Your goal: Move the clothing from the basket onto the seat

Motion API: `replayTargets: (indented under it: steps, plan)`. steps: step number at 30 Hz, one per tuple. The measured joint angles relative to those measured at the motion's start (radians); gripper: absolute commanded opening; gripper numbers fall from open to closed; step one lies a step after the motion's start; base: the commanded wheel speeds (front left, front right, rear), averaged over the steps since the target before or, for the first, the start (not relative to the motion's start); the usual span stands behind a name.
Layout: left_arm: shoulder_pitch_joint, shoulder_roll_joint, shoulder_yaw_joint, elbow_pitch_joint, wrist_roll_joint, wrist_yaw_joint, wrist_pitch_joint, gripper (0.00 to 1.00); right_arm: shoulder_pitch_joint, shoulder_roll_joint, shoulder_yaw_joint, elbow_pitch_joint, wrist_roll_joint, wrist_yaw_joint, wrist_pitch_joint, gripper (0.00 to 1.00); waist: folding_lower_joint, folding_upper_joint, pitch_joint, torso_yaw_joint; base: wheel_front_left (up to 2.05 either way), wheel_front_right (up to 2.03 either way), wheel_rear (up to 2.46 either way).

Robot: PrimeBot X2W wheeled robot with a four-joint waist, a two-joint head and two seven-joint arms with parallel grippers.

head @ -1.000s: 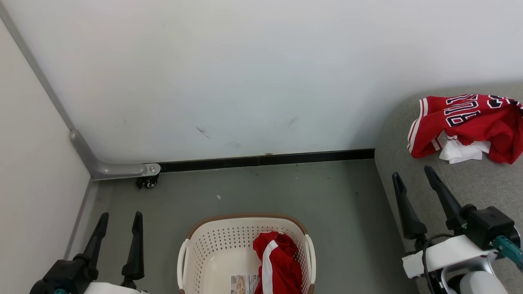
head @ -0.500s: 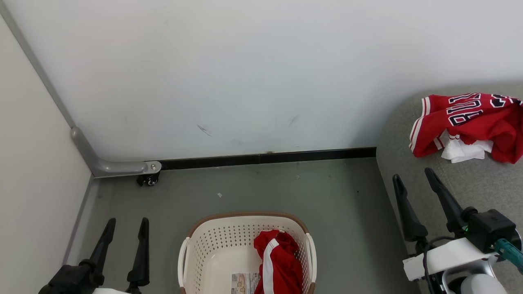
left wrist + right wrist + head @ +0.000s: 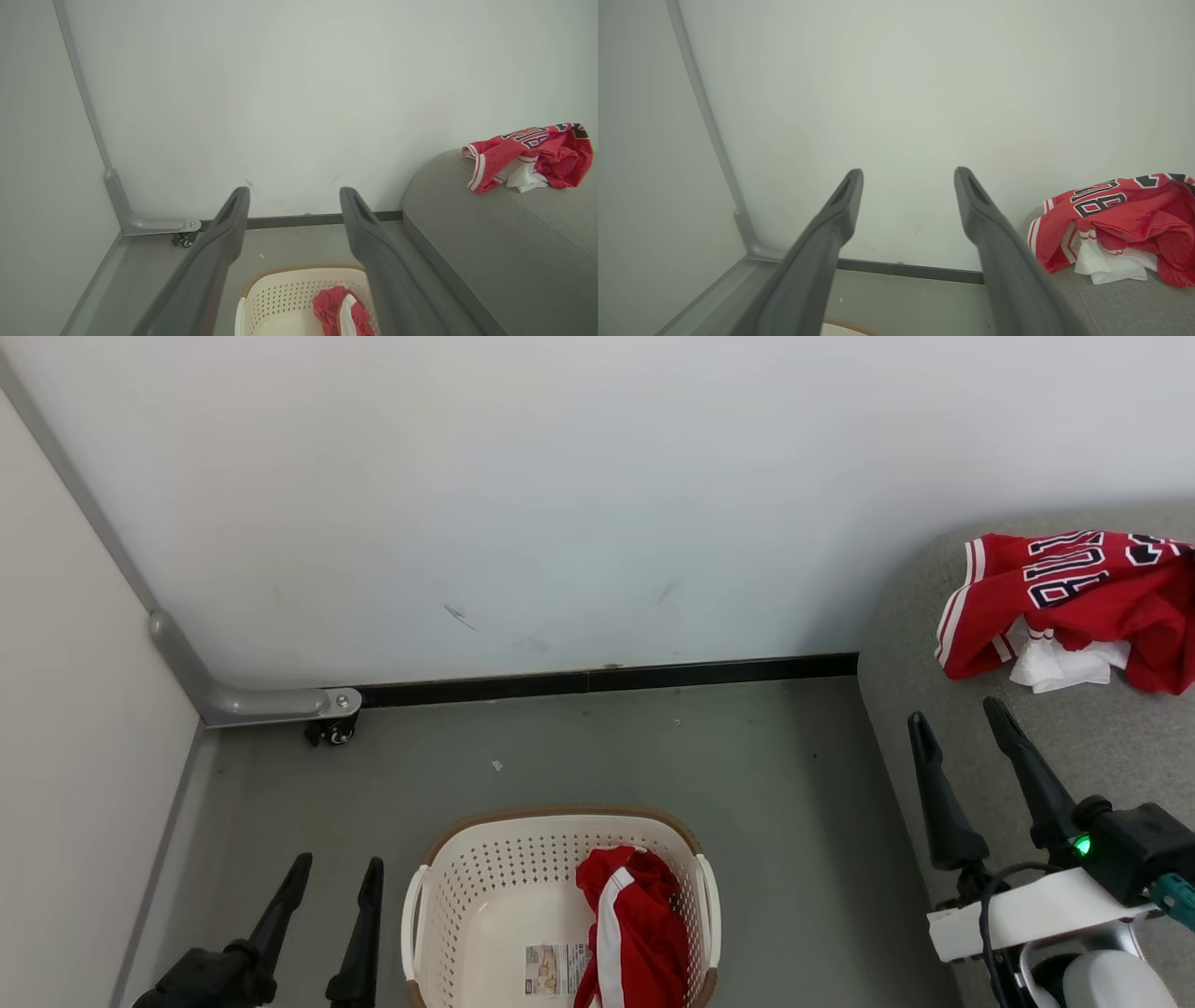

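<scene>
Grippers both gape wide and empty, pointing toward the wall (image 3: 560, 504): left gripper (image 3: 339, 863) low beside the basket (image 3: 495, 882), right gripper (image 3: 956, 712) over the sofa (image 3: 1055, 775) edge. Shorts (image 3: 635, 924) lie in the basket beside its sticker (image 3: 557, 969), whose print is too small to read. Jersey (image 3: 1092, 616) lies crumpled on the sofa, its black lettering folded and unreadable.

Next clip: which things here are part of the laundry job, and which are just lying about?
Part of the job: red shorts in the basket; red jersey already on the grey sofa.
Lying about: caster wheel on a grey frame leg; small white scrap on the floor.
</scene>
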Motion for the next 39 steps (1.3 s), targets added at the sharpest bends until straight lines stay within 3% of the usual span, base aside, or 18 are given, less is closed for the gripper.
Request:
replayTargets:
  steps: [17,39]
  plan:
    - [-0.093,-0.006,-0.092,0.061,-0.006,-0.062,0.077,1.0,-0.103,-0.001,0.036,-0.076,0.002,0.0,0.0,1.0,0.0,0.0,0.087,-0.022,0.0,0.0,0.0]
    - [-0.29,-0.034,-0.204,0.191,-0.02,-0.09,0.204,1.0,-0.297,-0.003,0.06,-0.205,0.08,0.0,-0.004,1.0,0.0,0.0,0.276,-0.074,0.0,0.0,0.0]
